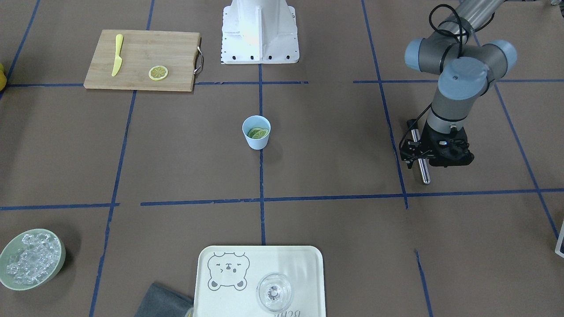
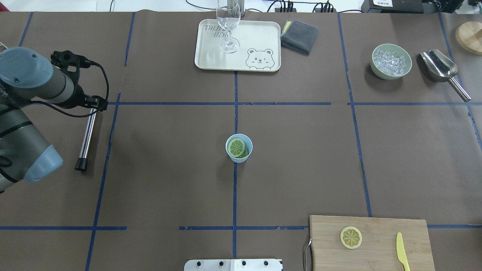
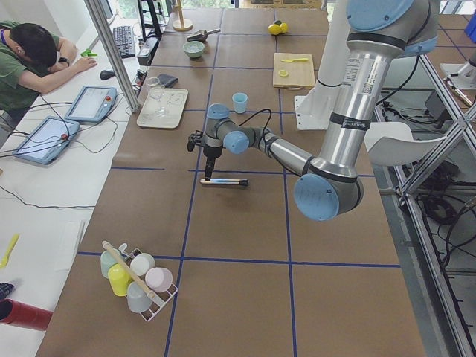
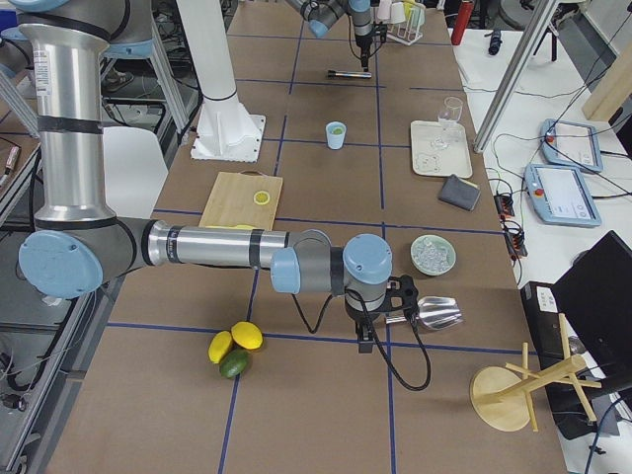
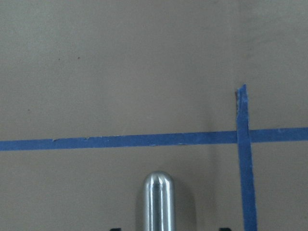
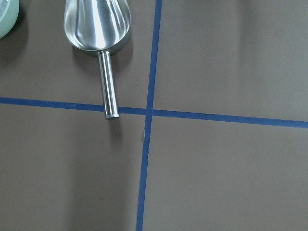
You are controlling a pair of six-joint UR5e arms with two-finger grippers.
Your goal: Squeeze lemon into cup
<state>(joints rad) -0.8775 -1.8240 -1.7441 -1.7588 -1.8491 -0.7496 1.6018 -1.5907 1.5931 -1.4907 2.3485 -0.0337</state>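
Note:
The pale blue cup (image 2: pixel 246 154) stands at the table's middle with lemon slices (image 2: pixel 237 147) inside it, also visible in the front-facing view, cup (image 1: pixel 256 141) and slices (image 1: pixel 258 132). Another lemon slice (image 2: pixel 351 237) lies on the wooden cutting board (image 2: pixel 380 229). My left gripper (image 2: pixel 92 106) hovers far to the cup's left over one end of a metal rod (image 2: pixel 86 139) lying on the table, fingers open on either side of it. My right gripper (image 4: pixel 367 321) appears only in the right side view, beside a metal scoop (image 4: pixel 434 312); I cannot tell whether it is open or closed.
A yellow knife (image 2: pixel 402 246) lies on the board. A cream tray (image 2: pixel 211 56) carries a clear glass (image 2: pixel 228 22), with a grey cloth (image 2: pixel 300 35) beside it. A green bowl of ice (image 2: pixel 391 61) sits far right. Whole fruits (image 4: pixel 234 350) and a cup rack (image 3: pixel 137 279) lie at the table's ends.

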